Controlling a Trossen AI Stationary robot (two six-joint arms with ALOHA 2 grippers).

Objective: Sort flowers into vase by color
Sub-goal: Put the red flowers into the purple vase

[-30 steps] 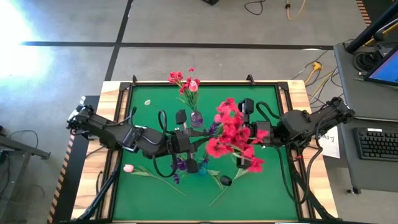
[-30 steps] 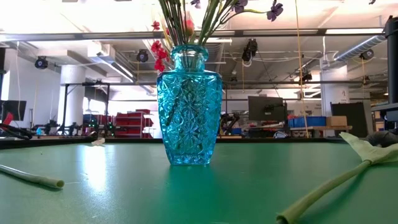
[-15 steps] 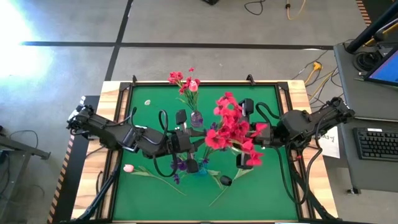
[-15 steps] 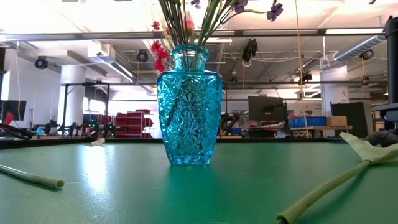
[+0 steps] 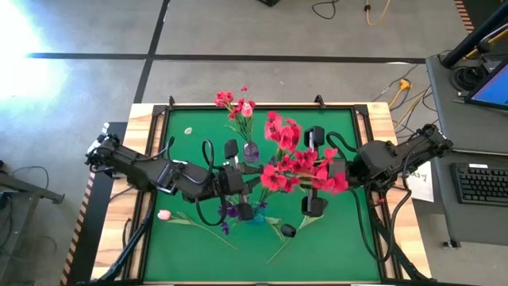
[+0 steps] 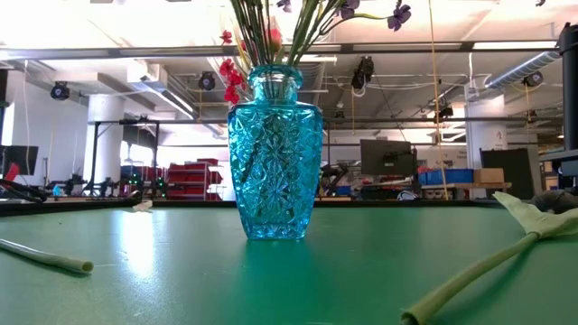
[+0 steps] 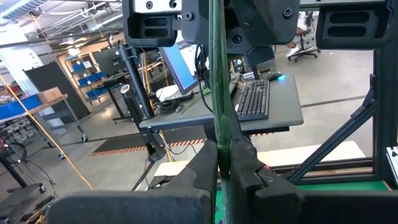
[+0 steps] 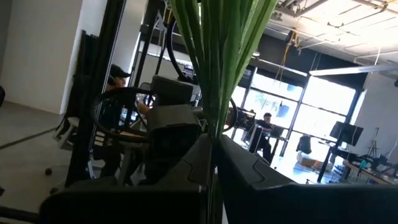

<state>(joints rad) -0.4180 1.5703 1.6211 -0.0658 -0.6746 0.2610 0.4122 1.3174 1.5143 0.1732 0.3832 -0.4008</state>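
Note:
A bunch of red flowers [image 5: 298, 159] hangs in the air over the middle of the green table, between my two grippers. My left gripper [image 5: 240, 179] is shut on its stem, and my right gripper [image 5: 316, 170] is shut on it under the blooms. Below them stands a blue glass vase [image 6: 275, 153] on its base, holding green stems with purple blooms [image 6: 397, 13]. A small purple vase [image 5: 251, 151] farther back holds red and pink flowers [image 5: 236, 103]. A pale pink tulip [image 5: 164, 214] lies flat at the near left. My left gripper pinches the bunch's green stem [image 7: 219, 124] between its two fingers [image 7: 205, 168]. The fingers come in level and lie across the stem. The bunch is lifted clear of the table. My right gripper pinches the gathered green stems [image 8: 214, 118] between its two fingers [image 8: 249, 168]. The stems fan out beyond the fingers, and the bunch is clear of the table.
Loose stems lie on the green mat: one at the near left [image 6: 45, 255], another at the near right [image 6: 488, 271]. A further flower lies near the front [image 5: 286, 230]. A side table with a keyboard [image 5: 480, 183] stands beyond the right edge.
The red bunch has turned in the air. Its blooms have swung from the table's near side up toward the far edge, while both arms have stayed in place.

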